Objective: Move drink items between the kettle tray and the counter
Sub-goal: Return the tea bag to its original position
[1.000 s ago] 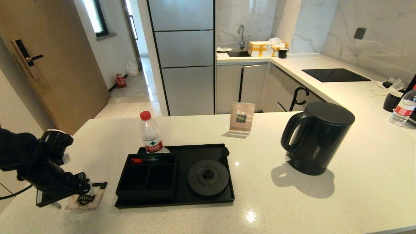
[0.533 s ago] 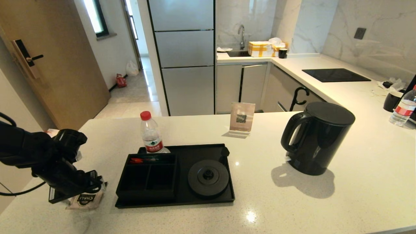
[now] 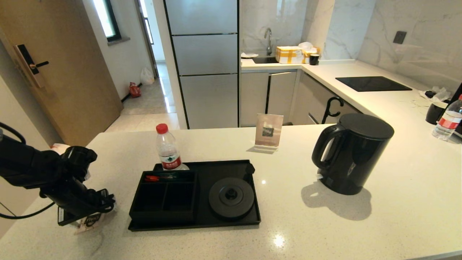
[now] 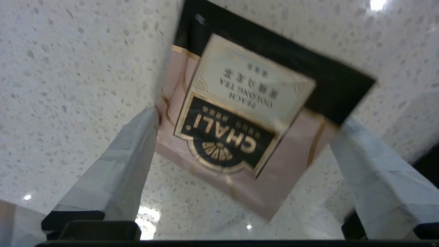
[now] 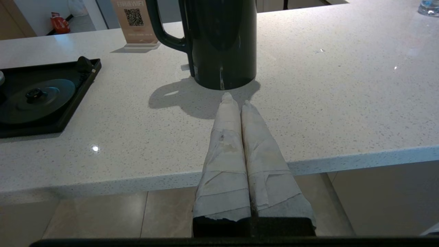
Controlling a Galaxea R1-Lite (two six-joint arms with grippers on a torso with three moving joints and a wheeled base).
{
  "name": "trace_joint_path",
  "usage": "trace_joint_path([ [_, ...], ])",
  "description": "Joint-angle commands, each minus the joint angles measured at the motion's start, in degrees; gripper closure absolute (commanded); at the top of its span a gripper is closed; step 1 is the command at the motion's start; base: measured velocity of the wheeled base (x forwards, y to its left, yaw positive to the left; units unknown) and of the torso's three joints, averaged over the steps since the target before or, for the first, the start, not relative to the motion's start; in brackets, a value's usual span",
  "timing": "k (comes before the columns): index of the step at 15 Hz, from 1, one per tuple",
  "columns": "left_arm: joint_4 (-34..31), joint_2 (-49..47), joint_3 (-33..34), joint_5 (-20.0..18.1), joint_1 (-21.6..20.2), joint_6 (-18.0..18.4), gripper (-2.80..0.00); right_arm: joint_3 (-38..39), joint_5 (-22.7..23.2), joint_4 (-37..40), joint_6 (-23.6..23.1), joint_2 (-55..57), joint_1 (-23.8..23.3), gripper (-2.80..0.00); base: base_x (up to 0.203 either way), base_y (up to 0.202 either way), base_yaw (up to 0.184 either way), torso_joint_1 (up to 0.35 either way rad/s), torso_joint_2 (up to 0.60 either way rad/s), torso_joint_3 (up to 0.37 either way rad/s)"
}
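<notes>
The CHALI tea sachet (image 3: pixel 91 220) (image 4: pixel 247 85) lies on the beige counter (image 3: pixel 296 234), left of the black kettle tray (image 3: pixel 216 169). My left gripper (image 3: pixel 87 211) (image 4: pixel 248 120) is down over it and open, one fingertip at each side edge of the sachet. The tall black kettle (image 3: pixel 355 155) (image 5: pixel 223 41) stands on the counter to the tray's right, off its round base (image 3: pixel 231 197). My right gripper (image 5: pixel 236 99) is shut and empty, held well above the counter's front side, pointing toward the kettle.
A red-capped water bottle (image 3: pixel 168 151) stands on the tray's back left corner behind the compartment box (image 3: pixel 162 196). A QR sign (image 3: pixel 268 131) stands behind the tray. At the far right are a mug (image 3: pixel 435 112) and another bottle (image 3: pixel 447 121).
My left arm moved right and down onto the sachet, covering its black end. The sachet has shifted slightly between the fingers. The kettle and tray have not moved.
</notes>
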State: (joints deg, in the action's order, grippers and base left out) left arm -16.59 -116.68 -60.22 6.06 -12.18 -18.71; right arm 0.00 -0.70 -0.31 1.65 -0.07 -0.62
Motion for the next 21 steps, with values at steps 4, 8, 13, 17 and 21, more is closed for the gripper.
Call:
trace_joint_path([
  [4, 0.24, -1.95, -0.42, 1.39, -0.3, -0.18, -2.8, 0.0, 0.0, -0.04, 0.02, 0.07, 0.01, 0.0, 0.0, 0.0, 0.0, 0.0, 0.0, 0.0],
  [8, 0.24, -2.06, -0.51, 1.32, -0.3, -0.18, 0.0, 0.0, 0.0, -0.04, 0.02, 0.07, 0.01, 0.0, 0.0, 0.0, 0.0, 0.0, 0.0, 0.0],
  [13, 0.31, -1.8, -0.09, 1.24, -0.3, -0.28, 0.0, 0.0, 0.0, -0.04, 0.02, 0.07, 0.01, 0.0, 0.0, 0.0, 0.0, 0.0, 0.0, 0.0],
  [17, 0.09, 1.68, 0.75, 0.23, -0.2, -0.33, 0.0, 0.0, 0.0, -0.04, 0.02, 0.07, 0.01, 0.0, 0.0, 0.0, 0.0, 0.0, 0.0, 0.0],
  [21, -0.55, 15.67, 1.9, -1.89, 1.88, -0.2, 0.0, 0.0, 0.0, -0.04, 0.02, 0.07, 0.01, 0.0, 0.0, 0.0, 0.0, 0.0, 0.0, 0.0],
])
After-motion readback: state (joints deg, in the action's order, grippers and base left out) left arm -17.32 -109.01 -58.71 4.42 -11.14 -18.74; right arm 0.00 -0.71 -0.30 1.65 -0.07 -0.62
